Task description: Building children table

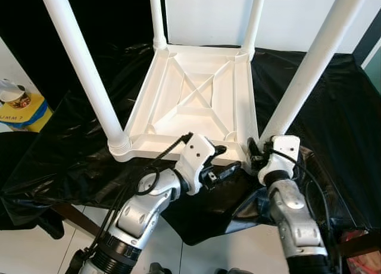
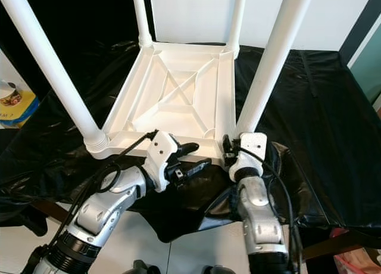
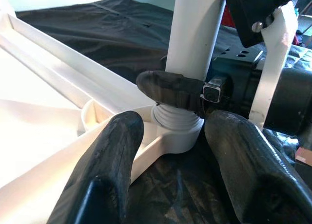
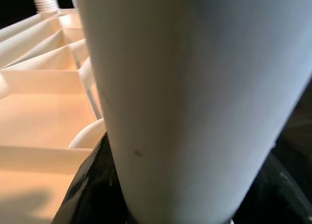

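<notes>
Nearest the camera, at the bottom of the frame, my two silver arms reach up and forward over the edge of the black sheet (image 1: 333, 125) that covers the surface. My left fingers (image 1: 225, 168) stand spread apart, holding nothing, just short of the near right corner of the upturned white table (image 1: 196, 101). My right fingers (image 1: 255, 152) are clamped round the base of the near right leg (image 1: 309, 65), right above its ribbed collar where it meets the corner socket; in the left wrist view one black right finger (image 3: 170, 90) wraps across that leg.

The table lies top-down in the middle of the frame, its ribbed underside facing me. That leg's long axis rises from the socket toward the upper right and leans a little outward, so I judge any turning or pressing has to run along that line, down into the corner. My right arm is the one on it; the left is just beside it.

Further off, the near left leg (image 1: 80, 62) climbs to the upper left, and two far legs (image 1: 156, 18) stand at the back corners. All four tops are cut off by the frame. Whether the held leg is fully seated I cannot tell; the right wrist view is too close to show the joint
</notes>
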Robot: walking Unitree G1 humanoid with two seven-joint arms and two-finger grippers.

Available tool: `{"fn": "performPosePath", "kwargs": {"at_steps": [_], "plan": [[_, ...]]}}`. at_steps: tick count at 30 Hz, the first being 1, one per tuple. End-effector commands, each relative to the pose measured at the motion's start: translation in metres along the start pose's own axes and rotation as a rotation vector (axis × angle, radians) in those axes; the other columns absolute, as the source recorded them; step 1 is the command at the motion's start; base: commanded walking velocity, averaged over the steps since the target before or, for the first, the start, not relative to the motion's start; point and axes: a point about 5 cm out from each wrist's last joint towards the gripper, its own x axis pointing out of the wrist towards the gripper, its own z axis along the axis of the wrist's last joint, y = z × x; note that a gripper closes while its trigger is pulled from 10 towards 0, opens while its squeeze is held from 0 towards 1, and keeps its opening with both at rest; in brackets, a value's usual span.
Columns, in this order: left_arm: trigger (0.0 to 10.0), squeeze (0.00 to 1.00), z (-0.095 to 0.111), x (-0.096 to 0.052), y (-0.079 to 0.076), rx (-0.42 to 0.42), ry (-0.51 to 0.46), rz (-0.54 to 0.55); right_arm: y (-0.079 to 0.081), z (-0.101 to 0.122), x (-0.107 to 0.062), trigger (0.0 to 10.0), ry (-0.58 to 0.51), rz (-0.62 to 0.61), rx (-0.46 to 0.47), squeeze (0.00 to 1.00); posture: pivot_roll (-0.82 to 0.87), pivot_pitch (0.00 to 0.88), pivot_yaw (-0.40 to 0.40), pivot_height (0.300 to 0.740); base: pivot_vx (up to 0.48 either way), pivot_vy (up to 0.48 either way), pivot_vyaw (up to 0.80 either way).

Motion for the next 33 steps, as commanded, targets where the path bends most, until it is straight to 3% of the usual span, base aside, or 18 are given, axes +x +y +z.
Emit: {"fn": "performPosePath", "kwargs": {"at_steps": [1,8,9,14,21,22,23,25,29,33], "plan": [[10.0,0.0,0.001,-0.001,-0.003,-0.007,0.001,-0.036,-0.002,-0.018,-0.005,10.0,0.098,-0.03,0.027,0.0,-0.13,0.135,0.01,0.74,0.0,0.0,0.0],[10.0,0.0,0.001,-0.001,-0.003,-0.003,0.006,-0.047,0.0,-0.009,-0.006,10.0,0.044,-0.018,0.024,0.0,-0.13,0.145,0.019,0.74,0.0,0.0,0.0],[10.0,0.0,0.001,-0.002,-0.002,-0.004,0.007,-0.045,0.001,-0.006,-0.006,10.0,0.027,-0.007,0.031,1.0,-0.13,0.139,0.019,0.74,0.0,0.0,0.0],[10.0,0.0,0.001,-0.003,-0.003,-0.005,0.011,-0.048,0.002,0.004,-0.006,10.0,-0.025,0.061,0.05,1.0,-0.13,0.141,0.022,0.74,0.0,0.0,0.0],[10.0,0.0,0.0,-0.003,-0.006,-0.008,0.013,-0.063,-0.017,0.014,-0.004,10.0,-0.058,0.225,0.037,1.0,-0.14,0.136,0.031,0.74,0.0,0.0,0.0],[10.0,0.0,0.0,-0.003,-0.006,-0.007,0.014,-0.066,-0.022,0.017,-0.002,10.0,-0.059,0.282,0.024,0.3,-0.14,0.135,0.035,0.74,0.0,0.0,0.0],[10.0,0.0,0.0,-0.003,-0.006,-0.006,0.015,-0.068,-0.026,0.019,0.0,10.0,-0.056,0.332,0.01,0.0,-0.14,0.136,0.037,0.74,0.0,0.0,0.0],[10.0,0.0,0.0,-0.003,-0.006,-0.006,0.015,-0.068,-0.026,0.019,0.0,10.0,-0.056,0.332,0.01,0.0,-0.14,0.136,0.037,0.74,0.0,0.0,0.0],[10.0,0.0,0.001,-0.003,-0.007,-0.005,0.02,-0.088,-0.028,0.021,0.015,10.0,-0.027,0.571,-0.088,0.0,-0.14,0.134,0.053,0.74,0.0,0.0,0.0],[10.0,0.0,0.001,-0.003,-0.007,-0.004,0.02,-0.091,-0.024,0.02,0.02,10.0,-0.013,0.634,-0.121,0.0,-0.13,0.127,0.053,0.74,0.0,0.0,0.0]]}}
